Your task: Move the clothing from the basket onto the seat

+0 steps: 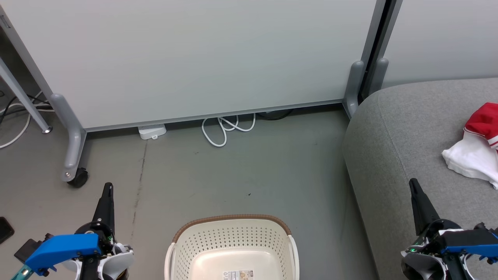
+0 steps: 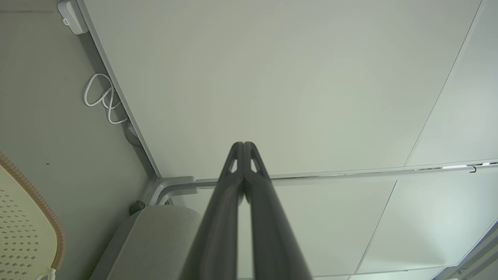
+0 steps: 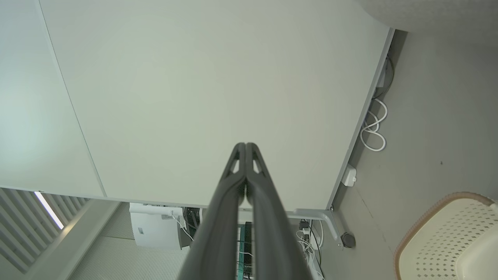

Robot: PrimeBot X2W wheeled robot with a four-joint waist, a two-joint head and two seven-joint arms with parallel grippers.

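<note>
Clothing [image 1: 477, 149] lies on the seat [image 1: 389, 147], beyond the right fingers [image 1: 421, 207].

clothing [image 1: 476, 149] on seat [image 1: 404, 132], basket [image 1: 233, 233] left

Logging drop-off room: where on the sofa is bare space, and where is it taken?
The sofa is bare across its rounded left edge and middle, up to the clothing heaped at the head view's right edge. The right hand, shut, sits over the sofa's near part. The basket, where visible, holds no clothing.
</note>
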